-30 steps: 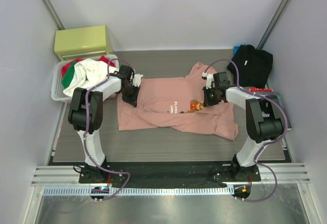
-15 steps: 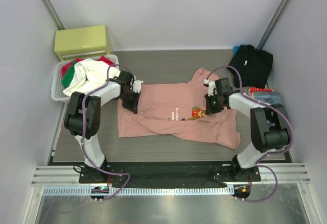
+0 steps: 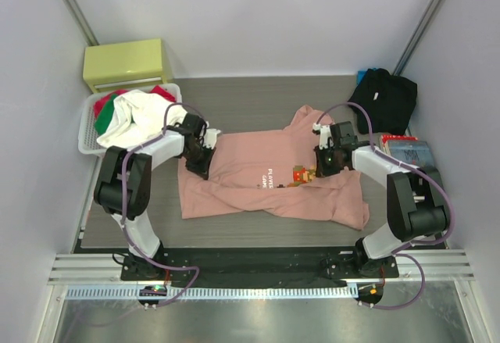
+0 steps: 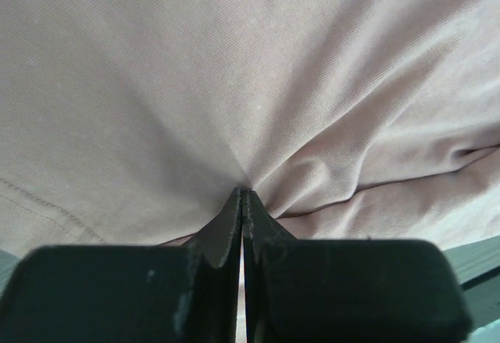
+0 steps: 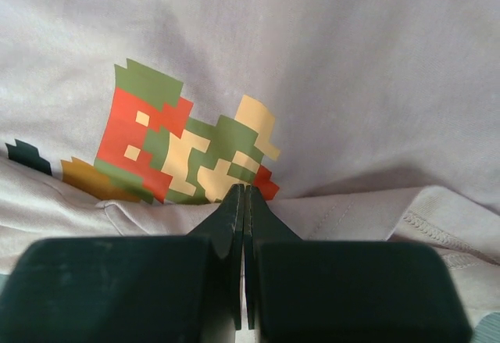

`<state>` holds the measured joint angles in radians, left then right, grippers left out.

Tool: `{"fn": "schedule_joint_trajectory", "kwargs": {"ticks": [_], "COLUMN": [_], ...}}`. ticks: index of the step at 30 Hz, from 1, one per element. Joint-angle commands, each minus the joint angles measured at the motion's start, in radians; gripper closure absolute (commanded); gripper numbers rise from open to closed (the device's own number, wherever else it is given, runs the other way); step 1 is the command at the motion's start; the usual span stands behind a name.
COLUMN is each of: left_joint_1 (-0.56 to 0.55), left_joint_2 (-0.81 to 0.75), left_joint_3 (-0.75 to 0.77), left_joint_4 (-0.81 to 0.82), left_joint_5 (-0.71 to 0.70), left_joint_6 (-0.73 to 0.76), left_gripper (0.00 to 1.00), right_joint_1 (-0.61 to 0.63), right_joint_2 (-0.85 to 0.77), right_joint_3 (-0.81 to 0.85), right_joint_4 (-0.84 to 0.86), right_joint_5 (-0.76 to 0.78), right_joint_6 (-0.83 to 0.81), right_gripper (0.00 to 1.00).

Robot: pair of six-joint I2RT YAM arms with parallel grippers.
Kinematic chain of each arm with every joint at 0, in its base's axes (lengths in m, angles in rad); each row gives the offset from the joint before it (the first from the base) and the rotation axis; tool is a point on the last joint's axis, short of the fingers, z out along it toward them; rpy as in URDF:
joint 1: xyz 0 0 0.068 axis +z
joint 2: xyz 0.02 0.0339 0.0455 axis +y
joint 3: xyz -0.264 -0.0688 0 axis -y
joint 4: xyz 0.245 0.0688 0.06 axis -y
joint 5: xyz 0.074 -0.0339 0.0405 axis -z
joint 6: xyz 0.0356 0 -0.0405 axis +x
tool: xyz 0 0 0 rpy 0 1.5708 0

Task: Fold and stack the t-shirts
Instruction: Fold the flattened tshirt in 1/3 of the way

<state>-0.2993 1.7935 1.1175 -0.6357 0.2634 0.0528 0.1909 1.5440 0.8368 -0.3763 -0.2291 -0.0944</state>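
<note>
One t-shirt (image 3: 251, 154) stretches between left claw (image 4: 241, 196), right claw (image 5: 244, 191).

left arm (image 3: 125, 183): showing white shells between bulky black joints
right arm (image 3: 410, 198): showing the same white shells and black joints
cables (image 3: 173, 107): running purple, looping off each arm from base towards wrist
bases (image 3: 141, 263): showing as flat black mounts
left gripper (image 4: 241, 194): showing matte black fingers tapering to thin tips, block lightly scuffed
right gripper (image 5: 244, 189): showing matching black wedge fingers
</note>
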Motion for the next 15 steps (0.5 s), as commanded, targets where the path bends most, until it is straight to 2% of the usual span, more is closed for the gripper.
{"fn": "schedule_joint_trajectory", "kwargs": {"ticks": [1, 9, 15], "left_joint_1": [-0.006, -0.011, -0.005], "left_joint_2": [-0.058, -0.245, -0.538], "left_joint_3": [-0.015, -0.015, -0.073], "left_joint_4": [0.053, 0.085, 0.158], "left_joint_5": [-0.104, -0.188, -0.323], "left_joint_6": [0.067, 0.114, 0.157], "left_gripper": [1.0, 1.0, 1.0], "right_joint_1": [0.016, 0.038, 0.038], "right_joint_2": [-0.042, -0.226, -0.433], "right_joint_3": [0.018, 0.036, 0.055], "right_joint_4": [0.036, 0.033, 0.002], "right_joint_5": [0.039, 0.106, 0.152], "right_joint_6": [-0.004, -0.034, -0.057], "right_gripper": [0.99, 0.99, 0.99]}}
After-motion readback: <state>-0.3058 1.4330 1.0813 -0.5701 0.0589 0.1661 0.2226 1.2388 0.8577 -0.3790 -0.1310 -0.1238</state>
